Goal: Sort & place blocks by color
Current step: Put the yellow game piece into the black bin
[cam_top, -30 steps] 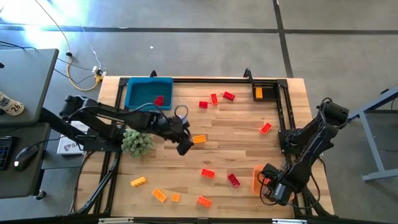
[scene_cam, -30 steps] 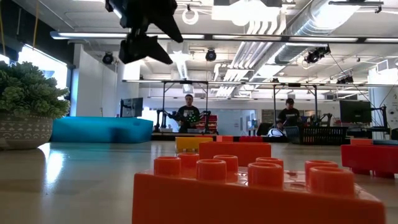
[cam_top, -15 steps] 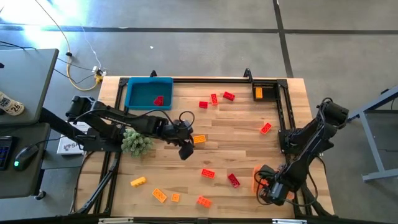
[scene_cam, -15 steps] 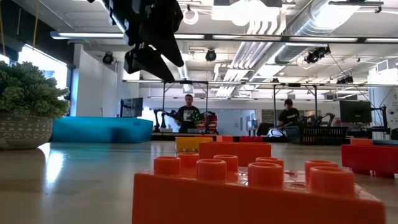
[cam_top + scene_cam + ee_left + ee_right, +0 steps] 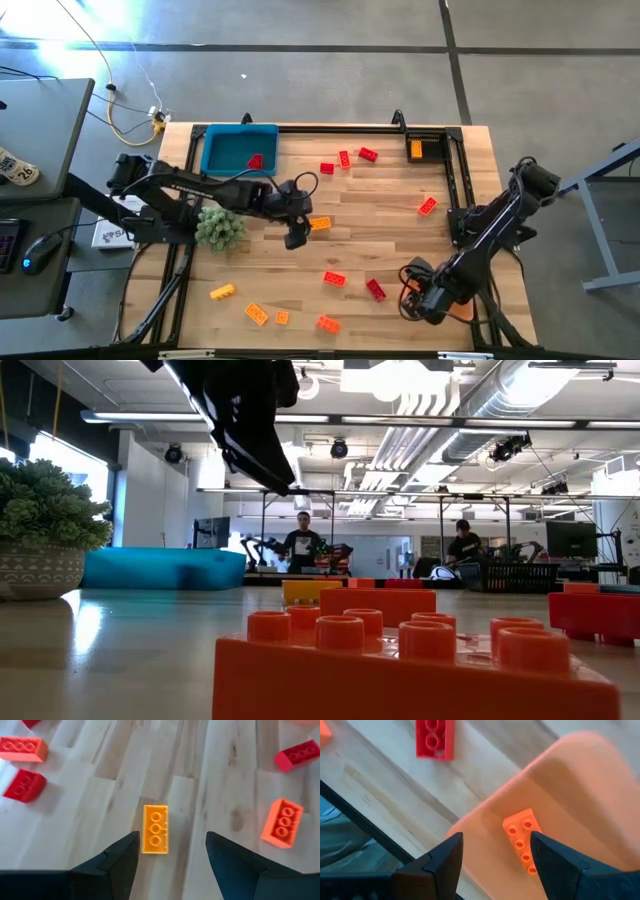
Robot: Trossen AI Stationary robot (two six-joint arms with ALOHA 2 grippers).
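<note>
Red, orange and yellow studded blocks lie scattered on the wooden table (image 5: 380, 240). My left gripper (image 5: 295, 237) is open and hovers just left of an orange block (image 5: 320, 223). In the left wrist view that orange block (image 5: 155, 829) lies flat between and ahead of the open left gripper (image 5: 172, 847). My right gripper (image 5: 420, 300) is open near the table's near right corner, over an orange tray (image 5: 560, 800). One orange block (image 5: 522, 842) lies in that tray. A red block (image 5: 256, 161) lies in the blue tray (image 5: 238, 150).
A green plant ball (image 5: 220, 228) in a pot sits just on the near side of my left arm. Red blocks (image 5: 344, 158) lie at the far middle, a red one (image 5: 375, 290) near the right gripper, and yellow (image 5: 222, 292) and orange ones (image 5: 256, 314) along the near edge. A black frame rail (image 5: 462, 180) runs along the right side.
My right gripper has moved toward the table's left, over the near part of the orange tray. My left gripper has turned and shifted slightly toward the orange block at mid-table. No block has moved.
</note>
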